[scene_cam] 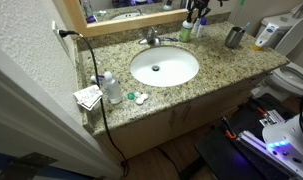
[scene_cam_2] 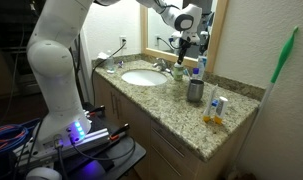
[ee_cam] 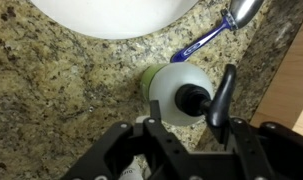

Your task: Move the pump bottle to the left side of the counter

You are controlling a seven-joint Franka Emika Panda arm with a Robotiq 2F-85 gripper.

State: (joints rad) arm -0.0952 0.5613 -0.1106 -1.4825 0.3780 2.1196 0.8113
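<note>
Now, in the wrist view, we see the pump bottle [ee_cam: 176, 88] upright at frame centre on the tabletop [ee_cam: 51, 80], just above our released pincer [ee_cam: 186, 140], whose spread jaws look straight down its long axis.

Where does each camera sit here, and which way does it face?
Exterior view: high in front of the counter, looking down at the sink; robot base lower right, gripper at the top edge.
Exterior view: off the counter's end, looking along it toward the sink; white arm and gripper show.
Wrist view: straight down on the pump bottle beside the sink; open gripper at the bottom.
Shared: all three show sink and counter; both exterior views show the metal cup.
</note>
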